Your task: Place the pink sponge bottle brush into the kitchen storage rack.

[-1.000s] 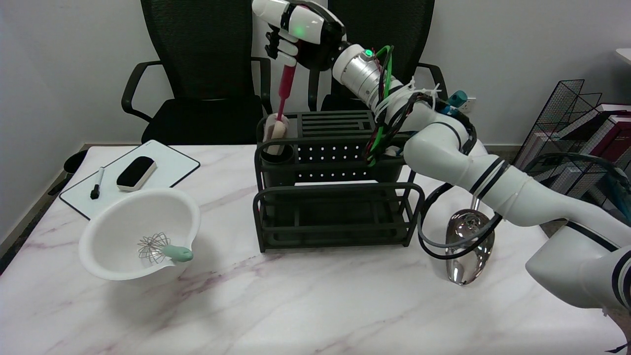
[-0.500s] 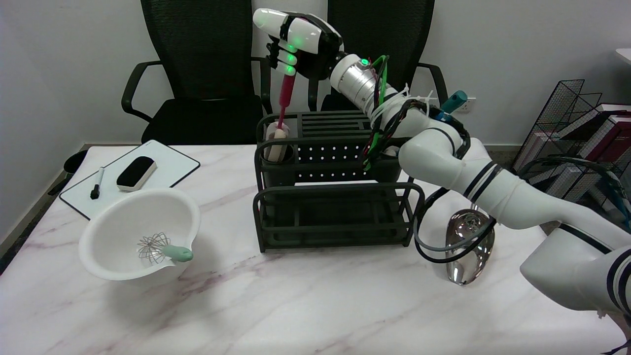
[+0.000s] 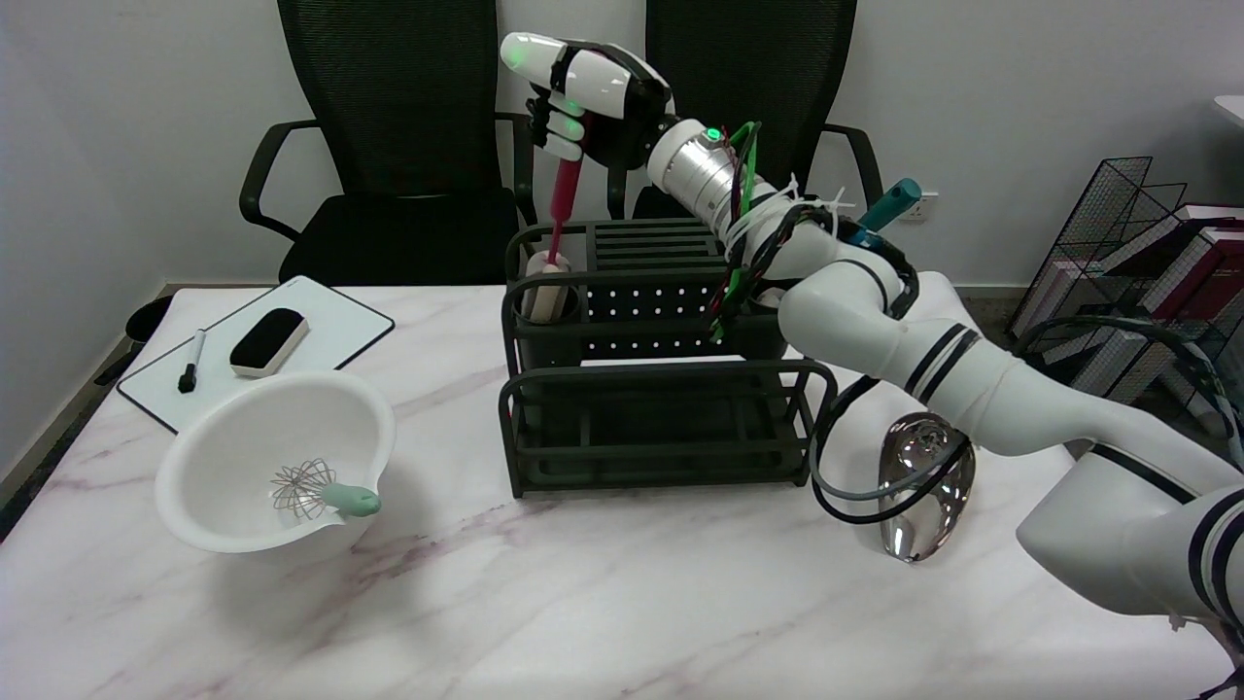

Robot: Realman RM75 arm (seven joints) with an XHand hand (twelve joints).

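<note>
The pink sponge bottle brush (image 3: 562,209) stands nearly upright, its dark pink handle rising from the round cup at the left end of the black kitchen storage rack (image 3: 661,389). Its pale sponge head (image 3: 546,288) sits partly inside that cup, below the rim. My right hand (image 3: 583,97) is above the rack's back left corner and grips the top of the handle, fingers curled around it. The handle's upper end is hidden inside the hand.
A white bowl (image 3: 233,428) with a small whisk (image 3: 321,491) sits at the left front. Behind it lies a whiteboard (image 3: 330,331) with an eraser (image 3: 268,342) and a marker (image 3: 190,362). A shiny metal ladle (image 3: 923,486) lies right of the rack, under my arm. Two black chairs stand behind.
My right hand has come down with the brush, and the sponge head has sunk deeper into the rack's left cup. The forearm has dropped and swung slightly left.
</note>
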